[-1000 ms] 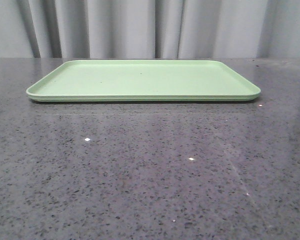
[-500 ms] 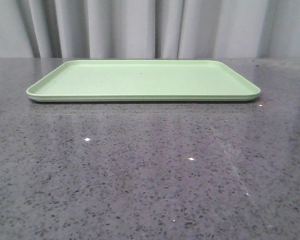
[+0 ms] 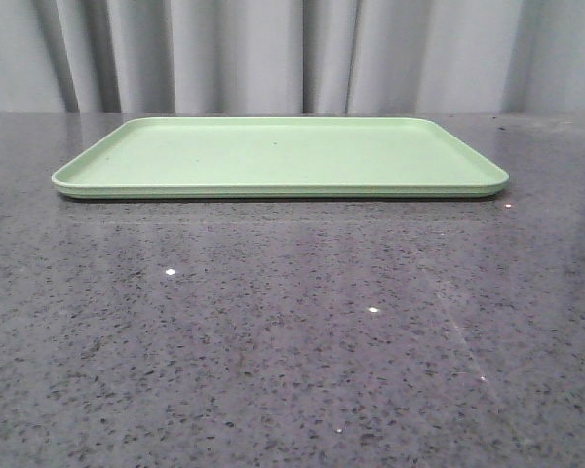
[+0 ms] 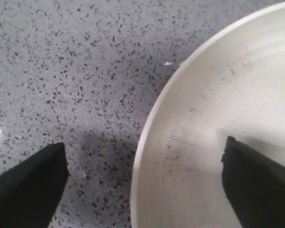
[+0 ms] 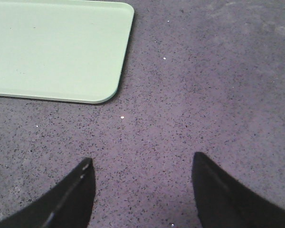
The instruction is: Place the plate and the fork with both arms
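Note:
In the left wrist view the cream-white plate [image 4: 218,118] lies on the speckled grey table. My left gripper [image 4: 143,151] is open and straddles the plate's rim: one finger [image 4: 31,183] is over bare table, the other finger [image 4: 256,180] is over the plate's inside. I cannot tell whether either finger touches it. My right gripper [image 5: 141,161] is open over bare table with nothing between its fingers. The fork is out of view. Neither gripper nor the plate shows in the front view.
The light-green tray [image 3: 283,156] lies flat at the back middle of the table, nothing on it. Its rounded corner [image 5: 61,47] shows in the right wrist view, a short way beyond my right gripper. Grey curtains hang behind the table.

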Robot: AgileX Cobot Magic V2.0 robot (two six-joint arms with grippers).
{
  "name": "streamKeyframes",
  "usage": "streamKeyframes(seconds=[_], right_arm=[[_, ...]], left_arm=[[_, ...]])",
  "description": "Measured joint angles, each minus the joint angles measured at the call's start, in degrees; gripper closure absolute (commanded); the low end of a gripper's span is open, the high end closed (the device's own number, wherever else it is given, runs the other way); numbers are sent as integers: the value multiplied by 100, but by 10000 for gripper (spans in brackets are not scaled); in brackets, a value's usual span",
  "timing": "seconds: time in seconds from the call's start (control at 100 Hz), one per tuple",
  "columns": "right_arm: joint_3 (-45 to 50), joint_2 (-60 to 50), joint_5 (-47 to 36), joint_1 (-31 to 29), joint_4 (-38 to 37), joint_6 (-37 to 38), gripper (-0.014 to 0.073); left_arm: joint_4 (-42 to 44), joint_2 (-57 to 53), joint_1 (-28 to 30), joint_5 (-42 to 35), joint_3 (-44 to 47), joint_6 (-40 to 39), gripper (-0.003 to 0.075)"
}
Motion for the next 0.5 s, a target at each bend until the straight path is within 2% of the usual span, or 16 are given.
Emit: streamKeyframes(seconds=[0.5], right_arm=[[0,0,0,0,0,0,137]], left_arm=[[53,0,0,22,0,0,83]])
